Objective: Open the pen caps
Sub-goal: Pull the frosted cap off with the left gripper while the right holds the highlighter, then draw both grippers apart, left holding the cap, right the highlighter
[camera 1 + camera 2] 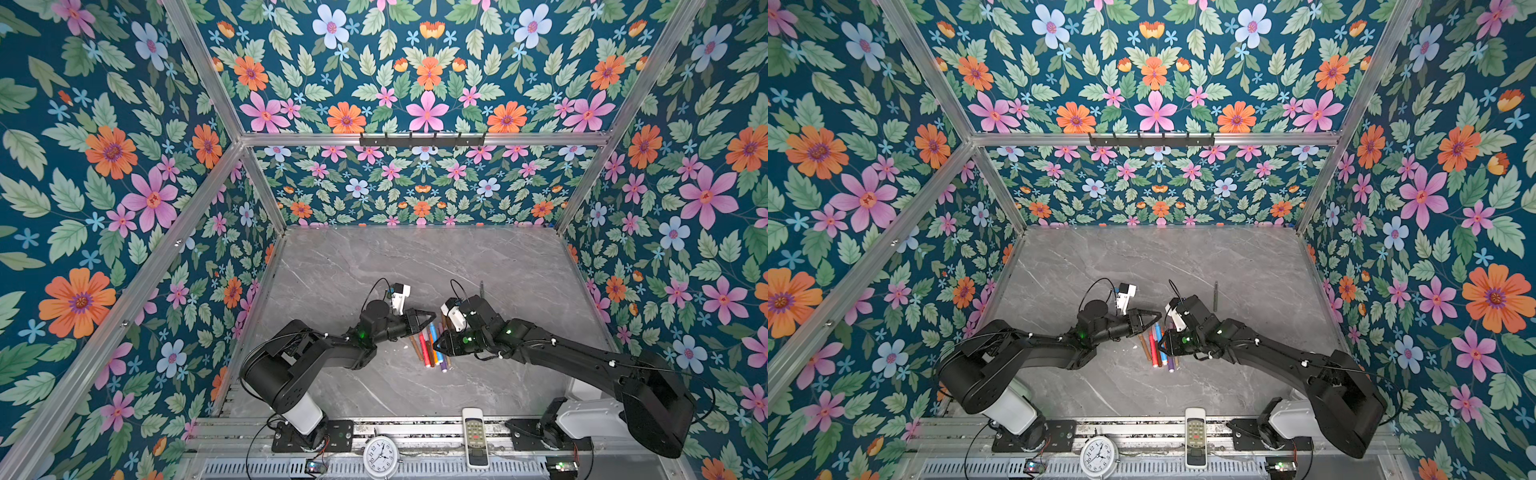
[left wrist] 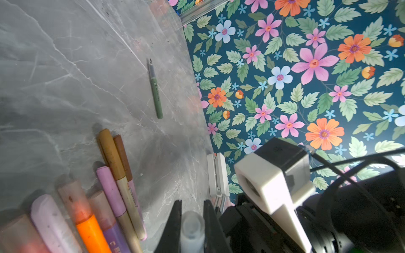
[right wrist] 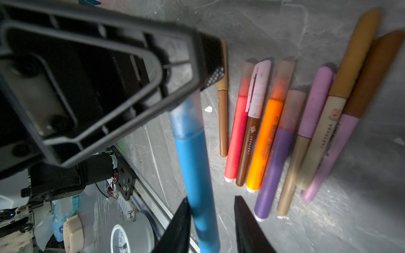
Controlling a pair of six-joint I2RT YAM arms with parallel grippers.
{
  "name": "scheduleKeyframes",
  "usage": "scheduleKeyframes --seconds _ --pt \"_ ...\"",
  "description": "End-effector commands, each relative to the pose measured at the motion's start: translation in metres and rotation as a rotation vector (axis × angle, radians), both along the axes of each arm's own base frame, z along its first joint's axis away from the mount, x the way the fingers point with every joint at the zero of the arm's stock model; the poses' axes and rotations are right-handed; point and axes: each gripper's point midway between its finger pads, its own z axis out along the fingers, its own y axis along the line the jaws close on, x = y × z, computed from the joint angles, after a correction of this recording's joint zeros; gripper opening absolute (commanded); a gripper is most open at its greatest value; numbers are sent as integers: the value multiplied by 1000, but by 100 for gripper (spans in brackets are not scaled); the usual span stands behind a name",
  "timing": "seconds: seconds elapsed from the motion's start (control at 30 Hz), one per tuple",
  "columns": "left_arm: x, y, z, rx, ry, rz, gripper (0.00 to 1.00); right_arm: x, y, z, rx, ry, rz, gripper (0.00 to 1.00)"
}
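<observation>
Eight or so capped pens (image 3: 263, 135) side by side on the table (image 1: 415, 266), touching; one green pen (image 2: 156, 94) well apart, tip bare. Between both grippers, beside the row and seemingly lifted clear: blue pen (image 3: 195, 166). Clamped in left gripper (image 2: 192, 202): its translucent cap (image 2: 192, 227). Around its body, right gripper (image 3: 210, 199), jaws apart, one touching, not squeezing. Looks light, stiff, smooth, likely slippery; probably a friction-fit cap. Best gripped mid-body near the cap seam, then pulled straight along the axis.
</observation>
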Motion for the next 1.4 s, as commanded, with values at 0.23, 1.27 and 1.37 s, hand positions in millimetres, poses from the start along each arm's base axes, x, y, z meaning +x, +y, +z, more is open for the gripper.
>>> scheduleKeyframes --seconds 0.23,1.27,1.37 --pt "-1 0 20 -36 -47 -6 0 7 0 -4 -28 9 -26 10" --pt "129 93 4 550 -144 257 0 -12 4 -2 -109 -94 19 0" --pt "133 96 -17 644 -112 236 0 -8 -3 -2 -129 -104 -10 0"
